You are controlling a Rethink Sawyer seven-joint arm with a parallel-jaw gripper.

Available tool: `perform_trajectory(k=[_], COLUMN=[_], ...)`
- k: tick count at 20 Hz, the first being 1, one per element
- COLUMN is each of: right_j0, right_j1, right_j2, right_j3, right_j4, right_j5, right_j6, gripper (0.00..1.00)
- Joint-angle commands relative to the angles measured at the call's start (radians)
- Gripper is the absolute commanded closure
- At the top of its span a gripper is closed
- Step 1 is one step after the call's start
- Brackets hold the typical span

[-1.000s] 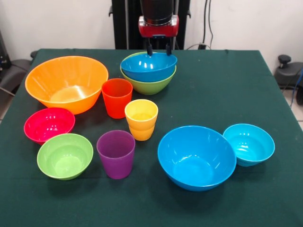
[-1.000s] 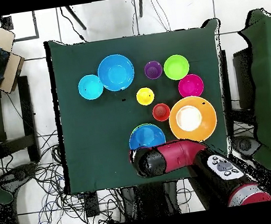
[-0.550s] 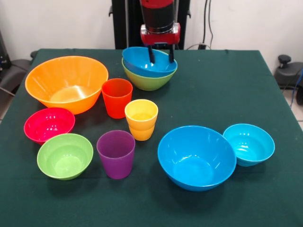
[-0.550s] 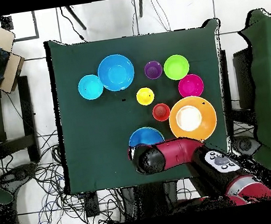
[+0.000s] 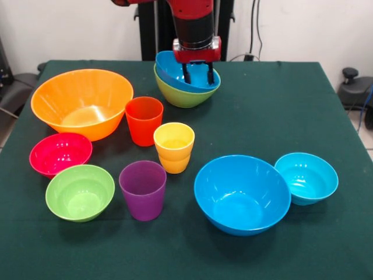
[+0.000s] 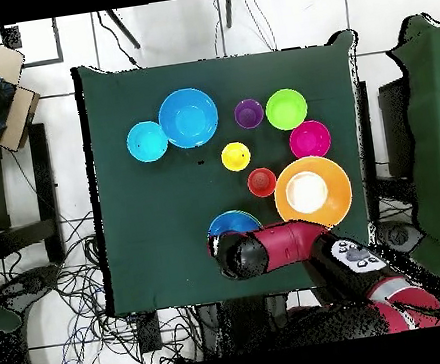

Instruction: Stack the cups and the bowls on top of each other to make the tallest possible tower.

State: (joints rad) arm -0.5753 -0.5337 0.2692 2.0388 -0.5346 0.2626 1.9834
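Claw (image 5: 198, 74) inside blue bowl (image 5: 175, 70); orange-red cup (image 5: 144, 119) near.

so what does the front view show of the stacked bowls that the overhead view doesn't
Only the front view shows the green bowl under the blue bowl, both tipped, and the tool with its fingers down inside the blue bowl. Only the overhead view shows the arm covering most of that stack, leaving a blue rim. Both show the orange bowl beside it.
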Motion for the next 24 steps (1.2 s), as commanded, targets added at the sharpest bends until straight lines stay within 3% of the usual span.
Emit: perform_trajectory(k=[1,13,24], right_j0=[0.007,0.001,-0.008], right_j1=[0.021,-0.113,-0.112], right_j2=[0.052,0.094,0.104], right_j3=[-0.086,-0.030,-0.030], right_j4=[-0.053,0.010,0.006], right_j5=[-0.047,0.086,0.088], right_j6=[0.000,-0.031,-0.030], gripper=[0.00,0.00,0.00])
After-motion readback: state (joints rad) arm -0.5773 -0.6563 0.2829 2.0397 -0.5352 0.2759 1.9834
